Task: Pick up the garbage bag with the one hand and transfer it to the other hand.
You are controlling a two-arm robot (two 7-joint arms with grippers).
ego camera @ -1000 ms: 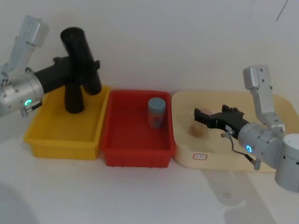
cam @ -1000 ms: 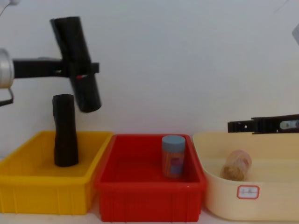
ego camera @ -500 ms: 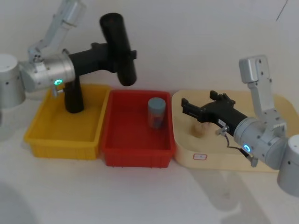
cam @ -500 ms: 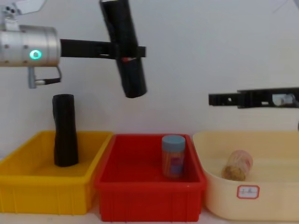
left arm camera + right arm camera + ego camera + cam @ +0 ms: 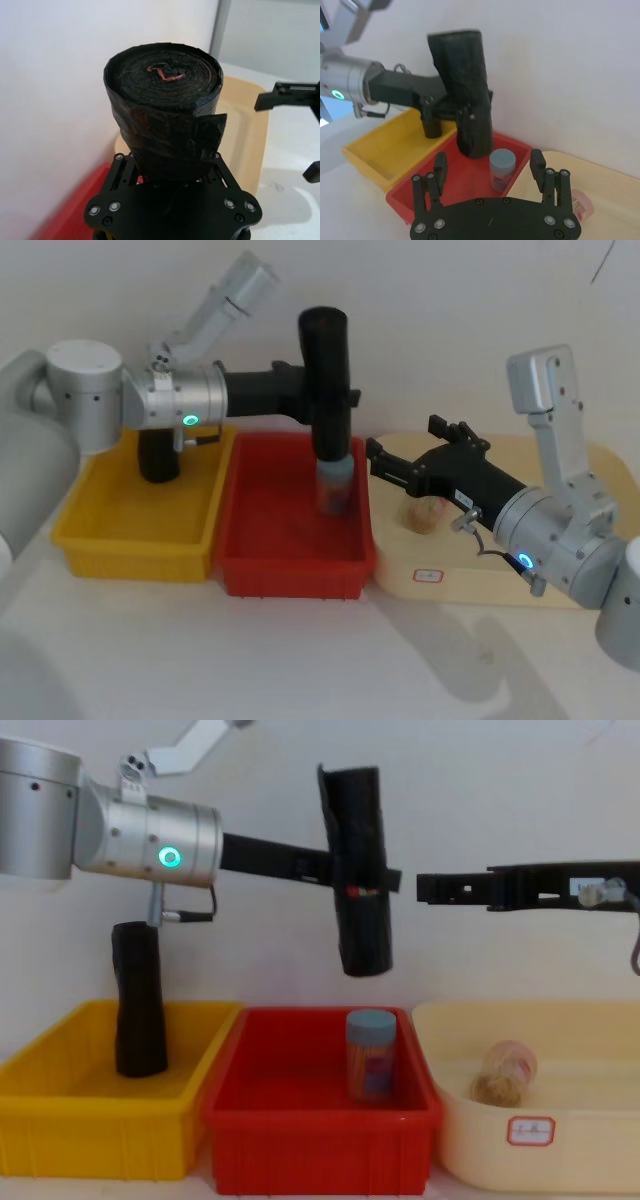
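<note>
The garbage bag [image 5: 328,370], a tall black roll with a small red-and-white label, hangs nearly upright above the red bin [image 5: 250,540]. My left gripper [image 5: 338,398], on the green-ringed arm, is shut on the roll's middle from the left. The chest view shows the garbage bag [image 5: 358,870] well above the bin, with the left gripper [image 5: 382,880] clamped around it. My right gripper [image 5: 403,437], on the blue-ringed arm, is open and level with the roll, a short gap to its right. Its fingers point at the garbage bag [image 5: 465,100]. From the left wrist, the garbage bag [image 5: 162,105] stands between the fingers.
A yellow bin [image 5: 130,530] on the left holds a plain black roll [image 5: 138,1000] standing upright. A blue-lidded can [image 5: 371,1055] stands in the red bin under the held roll. The cream tray [image 5: 600,1140] on the right holds a small jar [image 5: 505,1075] on its side.
My left arm carried the garbage bag rightward from above the yellow bin to above the red bin, turning it nearly upright. My right gripper rose and moved left toward it.
</note>
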